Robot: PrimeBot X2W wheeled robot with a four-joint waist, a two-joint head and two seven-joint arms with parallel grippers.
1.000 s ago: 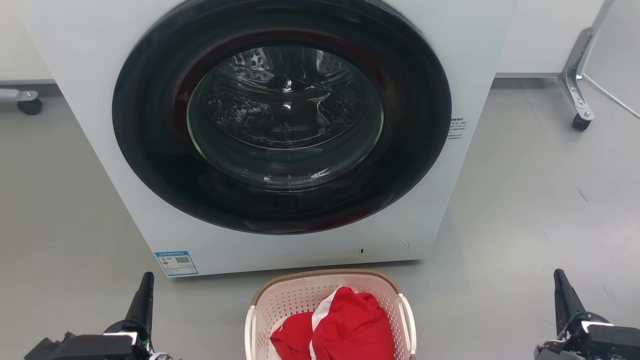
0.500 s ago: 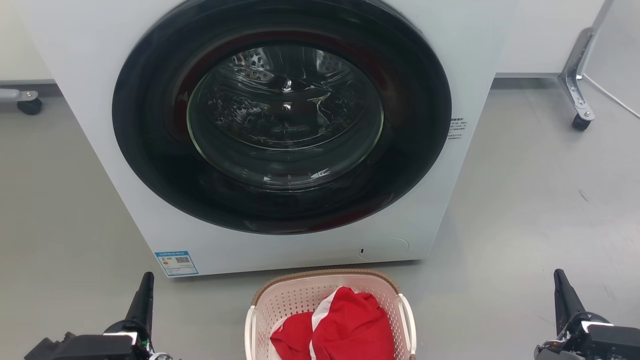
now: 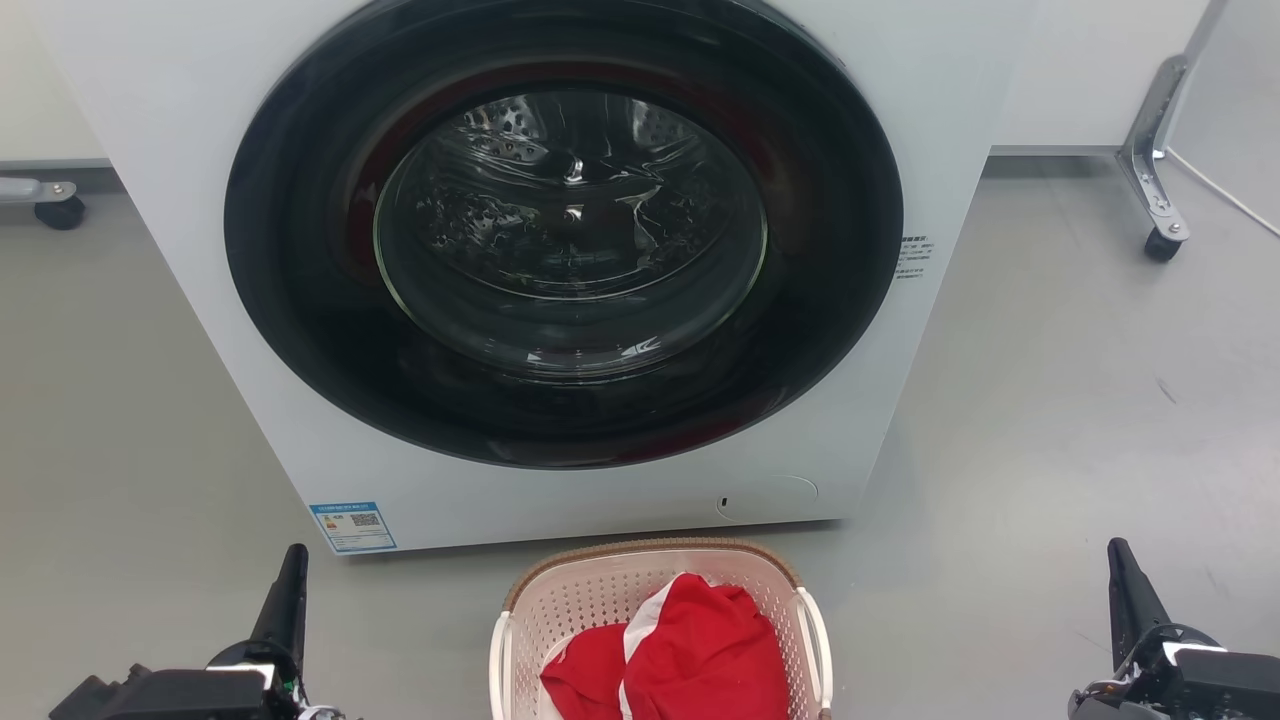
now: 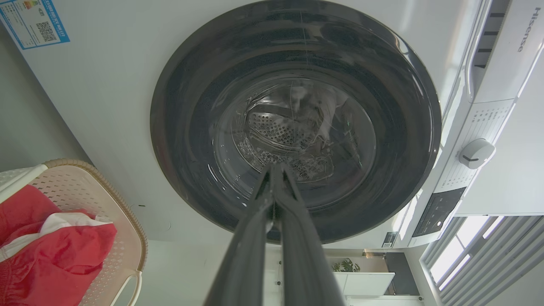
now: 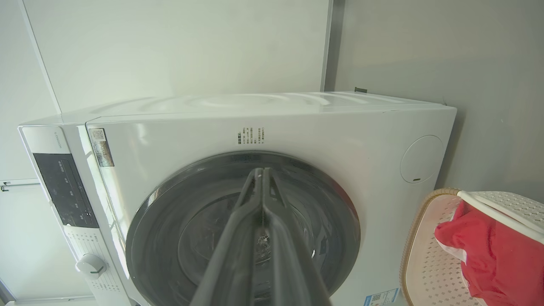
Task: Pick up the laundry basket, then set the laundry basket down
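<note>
Okay, my left hand (image 3: pixel 293 562) and right hand (image 3: pixel 1120 556) sit wide of each other, well apart from the laundry basket (image 3: pixel 590 592).

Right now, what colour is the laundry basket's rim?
Brown, woven-look, on the laundry basket rim; clearest in the head view.

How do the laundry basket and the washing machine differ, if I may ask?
The laundry basket is small, pinkish, perforated, brown-rimmed; the washing machine is far larger, smooth and white. The basket is open-topped, holding red cloth; the machine's round door is shut. Both stand on the grey floor.
</note>
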